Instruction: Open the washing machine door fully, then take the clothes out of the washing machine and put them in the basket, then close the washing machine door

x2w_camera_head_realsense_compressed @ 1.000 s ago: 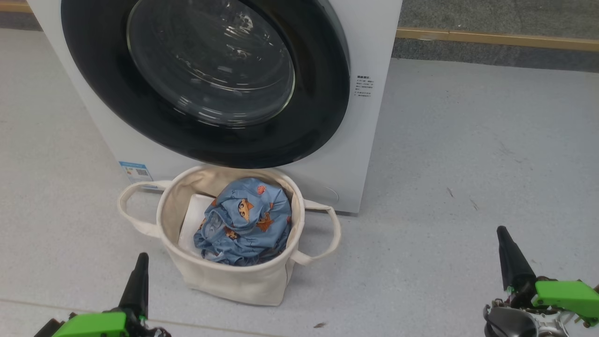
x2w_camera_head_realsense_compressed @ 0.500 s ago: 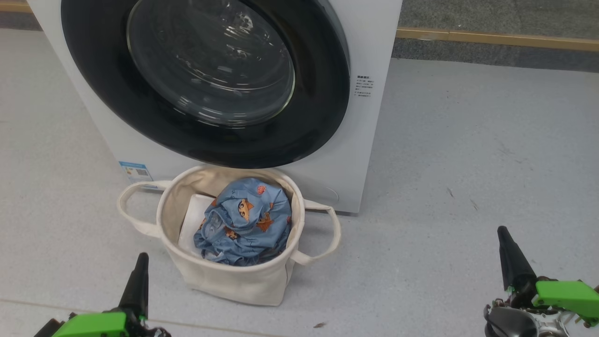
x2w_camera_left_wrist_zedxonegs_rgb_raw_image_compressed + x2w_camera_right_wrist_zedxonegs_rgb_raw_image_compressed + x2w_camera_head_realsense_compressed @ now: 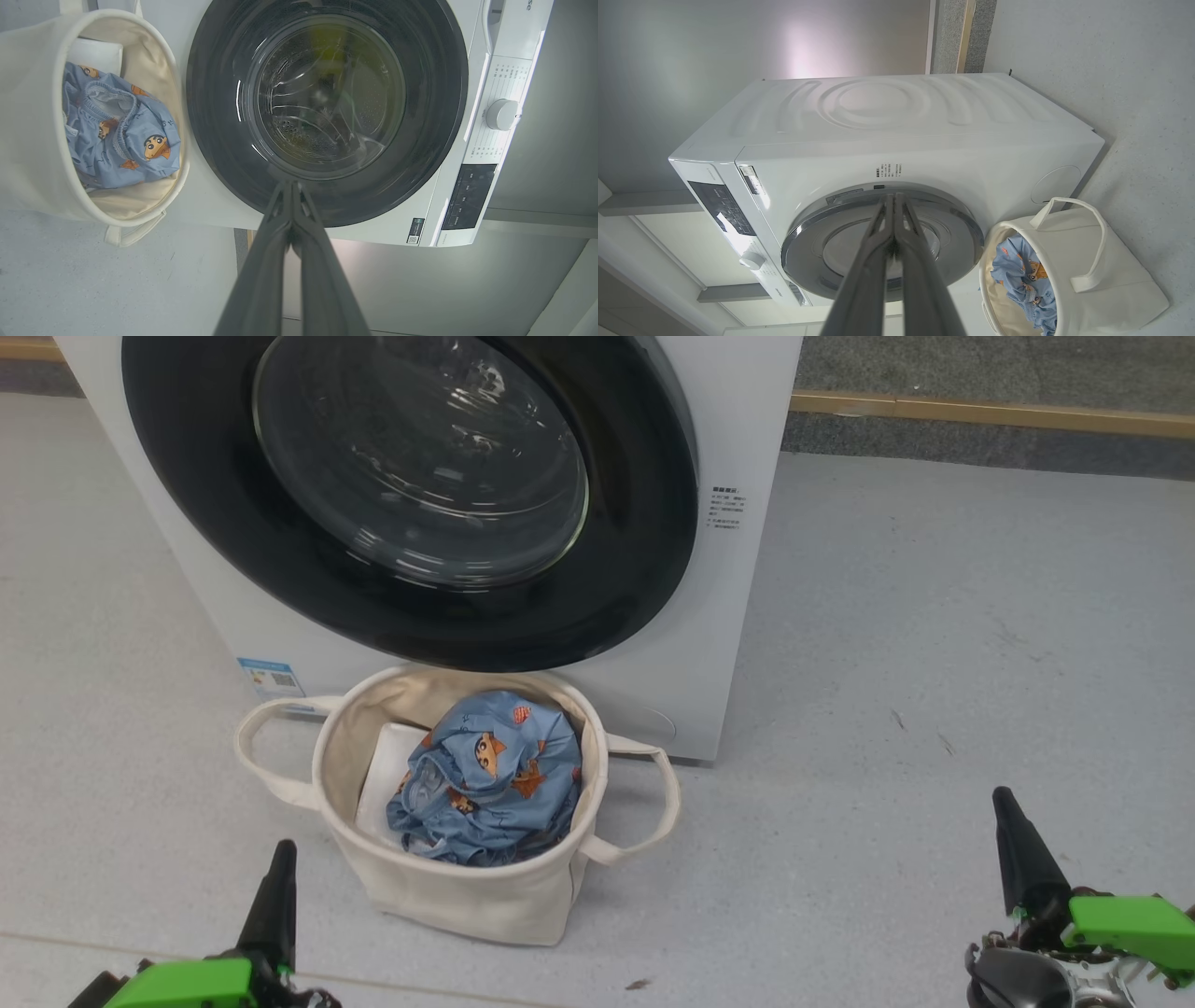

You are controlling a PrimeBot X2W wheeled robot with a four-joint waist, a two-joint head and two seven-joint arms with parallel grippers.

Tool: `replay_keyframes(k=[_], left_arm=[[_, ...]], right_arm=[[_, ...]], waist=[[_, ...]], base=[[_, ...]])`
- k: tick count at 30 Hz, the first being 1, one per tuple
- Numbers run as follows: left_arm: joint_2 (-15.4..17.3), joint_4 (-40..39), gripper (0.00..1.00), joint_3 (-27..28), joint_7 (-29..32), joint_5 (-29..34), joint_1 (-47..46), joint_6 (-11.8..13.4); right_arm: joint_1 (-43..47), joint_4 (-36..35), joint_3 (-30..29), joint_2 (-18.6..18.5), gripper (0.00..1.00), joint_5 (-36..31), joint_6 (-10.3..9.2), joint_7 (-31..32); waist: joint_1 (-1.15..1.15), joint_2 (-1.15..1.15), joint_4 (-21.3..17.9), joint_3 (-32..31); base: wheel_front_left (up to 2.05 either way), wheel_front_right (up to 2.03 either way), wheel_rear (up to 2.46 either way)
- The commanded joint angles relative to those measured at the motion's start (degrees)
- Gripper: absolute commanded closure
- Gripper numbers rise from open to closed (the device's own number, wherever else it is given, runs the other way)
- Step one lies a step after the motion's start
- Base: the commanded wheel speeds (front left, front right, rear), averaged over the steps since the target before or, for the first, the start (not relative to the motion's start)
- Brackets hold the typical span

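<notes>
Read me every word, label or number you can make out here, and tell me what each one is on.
"se": end of a cut-off word, top of the washing machine.
Print block beside the washing machine door: too small to read.
Blue label low on its front: too small.
Program list by the dial and dark display panel: too small.

Pale grey speckled floor (image 3: 934, 616); a wooden strip (image 3: 990, 414) across a dark grey band (image 3: 980, 446); plain pale wall (image 3: 691, 70) with soft glare.
</notes>
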Motion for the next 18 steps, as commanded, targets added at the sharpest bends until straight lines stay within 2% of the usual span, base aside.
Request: replay_keyframes(k=[1,18], left_arm=[[0.9,-2.1,1.00,1.9,0.5,-0.2,-1.4,-0.4],[0.9,-2.1,1.00,1.9,0.5,-0.2,-1.4,-0.4]], right_arm=[[-0.8,-1.8,0.9,-0.1,1.00,-0.4,0.01,0.3],[-0.8,-1.8,0.9,-0.1,1.00,-0.5,0.01,0.4]], waist=[[0.00,0.00,0.0,0.0],[0.00,0.00,0.0,0.0]], base=[[0.00,0.00,0.00],[0.00,0.00,0.00]])
